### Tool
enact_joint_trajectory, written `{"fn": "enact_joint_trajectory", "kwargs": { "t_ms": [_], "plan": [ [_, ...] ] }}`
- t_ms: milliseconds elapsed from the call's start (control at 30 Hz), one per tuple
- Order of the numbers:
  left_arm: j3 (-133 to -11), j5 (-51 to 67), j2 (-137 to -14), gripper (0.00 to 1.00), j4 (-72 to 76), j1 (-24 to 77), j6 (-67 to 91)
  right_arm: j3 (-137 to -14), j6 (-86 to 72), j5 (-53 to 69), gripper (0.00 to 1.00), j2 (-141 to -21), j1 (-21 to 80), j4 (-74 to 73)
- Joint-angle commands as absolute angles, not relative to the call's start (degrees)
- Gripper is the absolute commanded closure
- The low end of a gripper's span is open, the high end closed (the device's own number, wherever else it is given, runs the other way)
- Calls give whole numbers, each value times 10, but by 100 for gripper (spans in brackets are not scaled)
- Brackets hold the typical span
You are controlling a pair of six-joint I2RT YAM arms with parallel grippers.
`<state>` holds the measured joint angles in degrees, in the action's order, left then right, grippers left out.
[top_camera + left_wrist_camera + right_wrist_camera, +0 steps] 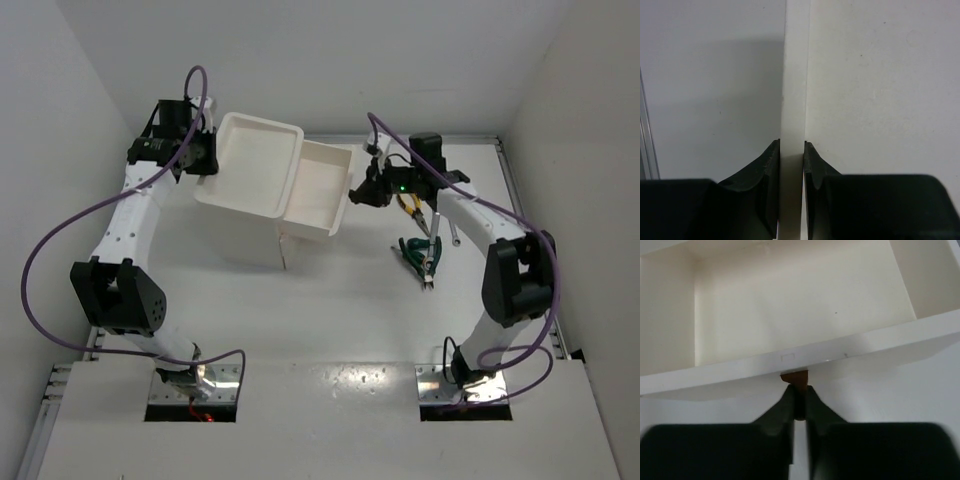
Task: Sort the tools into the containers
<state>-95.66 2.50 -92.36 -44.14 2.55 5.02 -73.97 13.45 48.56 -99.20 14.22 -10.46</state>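
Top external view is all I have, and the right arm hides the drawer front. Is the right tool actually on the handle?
Observer: Yes. The right wrist view shows the right tool shut on the small red-brown handle, just under the front lip of the drawer.
Operator: And the left one, at the far side?
Observer: The left tool clamps a thin white wall of the drawer unit, with one finger on each side.
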Motion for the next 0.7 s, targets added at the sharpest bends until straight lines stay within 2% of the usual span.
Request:
{"fn": "enact_joint_trajectory", "kwargs": {
  "t_ms": [0, 33, 67, 133, 333, 533, 567, 600, 667],
  "plan": [
    [-943, -12, -940, 100, -431, 13, 98, -731, 162, 477, 79, -952, 116, -134],
    [-938, -12, -940, 100, -431, 13, 98, -731, 162, 471, 61, -952, 116, -140],
    [-938, -12, -934, 100, -431, 13, 98, -731, 162, 464, 50, -947, 111, -140],
    [-938, -7, -934, 100, -431, 13, 98, -731, 146, 447, 37, -947, 106, -147],
    [-933, 5, -934, 100, -425, 13, 98, -703, 127, 392, 36, -932, 75, -110],
    [-938, 16, -940, 100, -420, 13, 88, -755, 150, 313, 40, -1024, 45, -127],
    [-938, 16, -940, 94, -420, 13, 83, -761, 165, 303, 40, -1034, 45, -127],
    [-938, 16, -945, 78, -420, 13, 83, -781, 165, 280, 40, -1060, 45, -133],
    [-943, 16, -945, 59, -420, 13, 83, -805, 165, 260, 40, -1091, 39, -151]
  ]
}}
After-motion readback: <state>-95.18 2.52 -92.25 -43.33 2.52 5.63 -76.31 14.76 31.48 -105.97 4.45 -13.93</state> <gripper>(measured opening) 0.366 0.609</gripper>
